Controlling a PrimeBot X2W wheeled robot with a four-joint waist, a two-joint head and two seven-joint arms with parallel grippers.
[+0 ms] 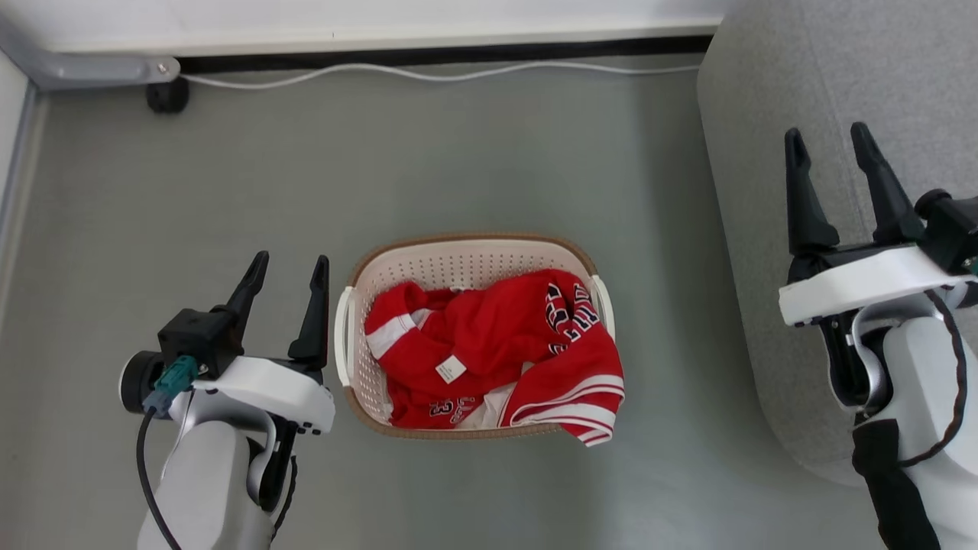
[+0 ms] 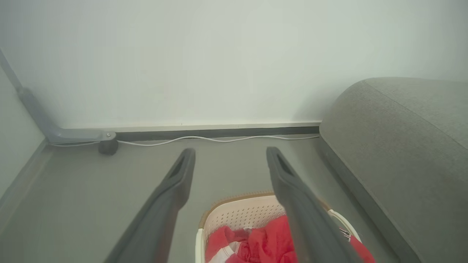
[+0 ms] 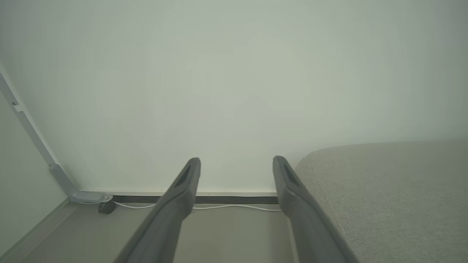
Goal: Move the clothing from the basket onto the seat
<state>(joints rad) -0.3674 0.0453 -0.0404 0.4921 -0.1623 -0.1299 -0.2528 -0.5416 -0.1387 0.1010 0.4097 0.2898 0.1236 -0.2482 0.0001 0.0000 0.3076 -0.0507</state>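
The left gripper is held above the grey floor, its two dark fingers spread apart with nothing between them. Just to its right the basket is set on the floor, and the clothing is heaped inside it. One red fold with white stripes is draped over the rim on the side away from that gripper. Further right the seat is found, apart from the basket. The right gripper is seen against the seat's edge, its fingers likewise parted and empty. Beyond both sets of fingertips a white cable is laid along the foot of the wall.
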